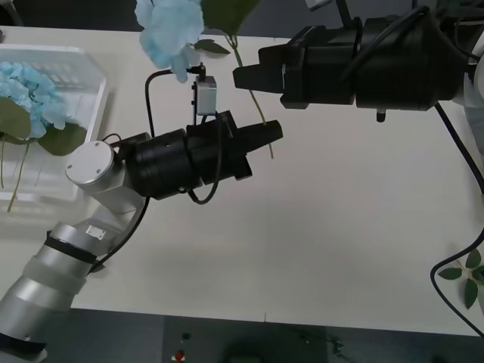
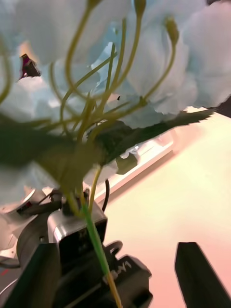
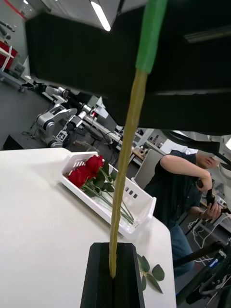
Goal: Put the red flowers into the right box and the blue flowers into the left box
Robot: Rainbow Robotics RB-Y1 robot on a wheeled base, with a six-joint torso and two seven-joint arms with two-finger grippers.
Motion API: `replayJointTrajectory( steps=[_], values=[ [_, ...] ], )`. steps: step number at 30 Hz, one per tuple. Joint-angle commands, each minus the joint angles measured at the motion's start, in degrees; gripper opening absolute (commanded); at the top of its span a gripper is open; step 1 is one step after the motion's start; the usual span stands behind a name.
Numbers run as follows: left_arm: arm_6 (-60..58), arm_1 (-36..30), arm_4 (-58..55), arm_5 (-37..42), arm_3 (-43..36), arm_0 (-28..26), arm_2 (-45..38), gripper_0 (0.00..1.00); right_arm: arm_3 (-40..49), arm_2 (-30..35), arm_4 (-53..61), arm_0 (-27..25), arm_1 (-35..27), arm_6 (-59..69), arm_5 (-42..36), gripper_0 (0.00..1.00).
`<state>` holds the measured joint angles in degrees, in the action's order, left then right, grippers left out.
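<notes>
1. The left gripper [image 1: 278, 133] is closed on the lower stem of a blue flower [image 1: 171, 32]; in its wrist view the black fingers [image 3: 114, 279] pinch the yellow-green stem [image 3: 126, 159].
2. From that grip the stem's long axis runs up and away to the pale head, which hangs above and beyond the left gripper, toward the table's far edge.
3. The right gripper [image 2: 115, 274] stands open just beside the stem, not touching it.
4. The left box [image 1: 89, 98], already holding blue heads, lies off to the left gripper's left; I judge that is the direction to carry it.
5. The red flowers [image 3: 87, 172] rest in the right box [image 3: 137, 211].
</notes>
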<state>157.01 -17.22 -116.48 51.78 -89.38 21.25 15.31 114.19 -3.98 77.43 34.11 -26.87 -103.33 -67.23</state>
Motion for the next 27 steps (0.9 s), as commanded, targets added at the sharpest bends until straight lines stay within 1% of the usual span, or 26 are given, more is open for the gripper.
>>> replayJointTrajectory(
  steps=[1,6,9,11,13,14,19,21,22,24,27],
  values=[
    [-2.0,-5.9,-4.7,0.2,-1.9,-1.4,-3.8,0.0,2.0,-0.1,0.7,0.7,0.2,-0.9,0.4,1.0],
    [-2.0,-13.9,-8.0,3.4,-2.6,-4.0,-12.3,0.0,2.0,0.6,0.6,0.7,0.2,-0.7,0.4,1.0],
    [-2.0,-18.7,-8.0,3.6,-2.4,-4.9,-17.1,0.0,2.0,1.4,-0.2,0.7,0.2,-0.2,0.3,1.0],
    [-2.0,-23.8,-7.9,3.6,-1.5,-5.3,-20.2,0.0,1.9,2.0,-2.5,0.7,-0.3,1.3,0.4,1.0],
    [-2.0,-27.9,-7.9,3.6,-0.5,-5.3,-21.4,0.0,1.7,2.0,-4.0,0.7,-1.1,3.9,0.3,1.0],
    [-2.4,-31.1,-7.9,3.6,0.6,-5.3,-22.0,0.0,1.3,2.0,-5.3,0.7,-1.7,6.0,0.3,1.0],
    [-10.9,-44.8,-5.2,4.3,7.3,-5.3,-22.3,0.0,-4.1,2.0,-8.9,1.4,-6.4,13.2,0.2,1.0],
    [-13.3,-47.4,-3.0,4.9,9.2,-5.3,-22.3,0.0,-6.2,2.0,-9.1,1.5,-8.4,14.6,-0.4,1.0],
    [-15.3,-49.3,-0.6,5.7,11.1,-5.3,-22.3,0.0,-8.3,2.0,-9.5,1.8,-10.9,16.1,-0.7,1.0],
    [-17.2,-51.0,2.7,6.2,13.1,-5.4,-22.3,0.0,-11.2,1.9,-9.4,2.2,-14.2,17.9,-0.7,1.0],
    [-18.1,-52.7,5.8,6.5,16.7,-5.9,-23.0,0.0,-16.4,1.3,-6.9,3.5,-18.8,15.5,-0.6,1.0]
  ],
)
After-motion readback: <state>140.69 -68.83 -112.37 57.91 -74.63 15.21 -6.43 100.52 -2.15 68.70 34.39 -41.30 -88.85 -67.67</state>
